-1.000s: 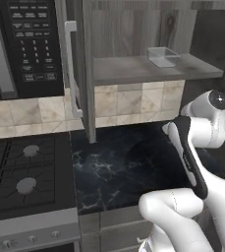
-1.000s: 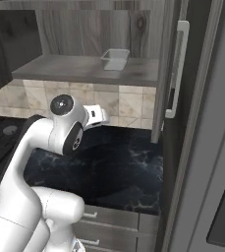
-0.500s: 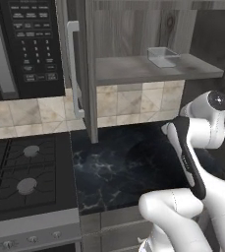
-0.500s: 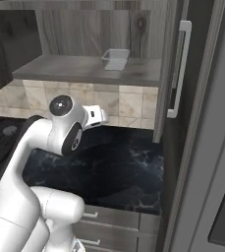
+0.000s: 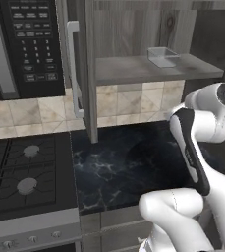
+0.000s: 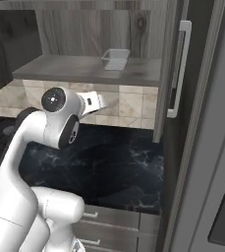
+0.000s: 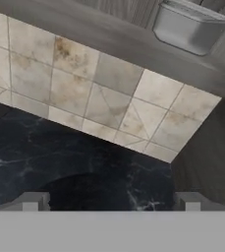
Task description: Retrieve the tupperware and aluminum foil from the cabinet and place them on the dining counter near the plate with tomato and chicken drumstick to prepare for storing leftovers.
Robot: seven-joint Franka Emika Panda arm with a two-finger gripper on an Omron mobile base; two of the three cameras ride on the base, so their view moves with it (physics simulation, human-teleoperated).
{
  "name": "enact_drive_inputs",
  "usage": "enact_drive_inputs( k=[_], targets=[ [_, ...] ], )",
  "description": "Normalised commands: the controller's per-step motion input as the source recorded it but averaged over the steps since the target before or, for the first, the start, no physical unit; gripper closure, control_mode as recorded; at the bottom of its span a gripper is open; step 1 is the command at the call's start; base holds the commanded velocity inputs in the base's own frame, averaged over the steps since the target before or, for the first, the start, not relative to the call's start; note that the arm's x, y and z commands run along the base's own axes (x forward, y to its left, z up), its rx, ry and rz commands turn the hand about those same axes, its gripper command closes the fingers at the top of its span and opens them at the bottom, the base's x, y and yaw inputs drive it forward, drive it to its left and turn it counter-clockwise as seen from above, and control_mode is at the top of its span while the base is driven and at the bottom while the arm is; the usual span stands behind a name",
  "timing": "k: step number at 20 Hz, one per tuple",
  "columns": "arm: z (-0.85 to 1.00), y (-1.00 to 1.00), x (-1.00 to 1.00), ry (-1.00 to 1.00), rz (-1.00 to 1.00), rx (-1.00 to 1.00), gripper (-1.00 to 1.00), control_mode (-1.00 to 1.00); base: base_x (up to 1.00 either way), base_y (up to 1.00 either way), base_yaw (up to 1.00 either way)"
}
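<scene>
The tupperware (image 5: 163,56) (image 6: 116,59), a translucent grey-white container, sits on the grey shelf of the open cabinet (image 5: 133,71) (image 6: 79,69). In the hand view the tupperware (image 7: 190,28) is at the upper right, above the tiled wall. My gripper (image 7: 111,202) (image 6: 97,102) is open and holds nothing, its fingertips (image 7: 33,201) set wide apart. It hangs below the shelf edge, over the black counter, and is tilted up toward the shelf. The aluminum foil, the dining counter and the plate with tomato and chicken drumstick are out of view.
The cabinet door (image 5: 89,74) stands open on the left with its pale bar handle (image 5: 72,69). A black microwave (image 5: 30,44) hangs beside it, above the stove (image 5: 25,172). On the right, another door with a handle (image 6: 180,69) borders the shelf. The black marbled worktop (image 6: 114,167) lies below.
My hand has risen a little toward the shelf and tilted upward. The gripper stays open, and the tupperware has not moved.
</scene>
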Motion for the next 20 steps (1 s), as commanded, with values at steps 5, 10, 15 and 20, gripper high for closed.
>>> enact_drive_inputs(
  k=[5,10,15,20],
  targets=[
    [0.8,0.1,0.2,-0.05,-0.03,0.0,-1.0,-1.0,0.0,0.0,0.0],
    [0.5,0.15,0.13,-0.14,-0.12,0.1,-1.0,-1.0,0.0,0.0,0.0],
    [0.16,0.07,0.13,-0.25,-0.11,0.36,-1.0,-1.0,0.0,0.0,0.0],
    [0.39,0.0,0.28,-0.09,-0.01,0.28,-1.0,-1.0,0.0,0.0,0.0]
  ],
)
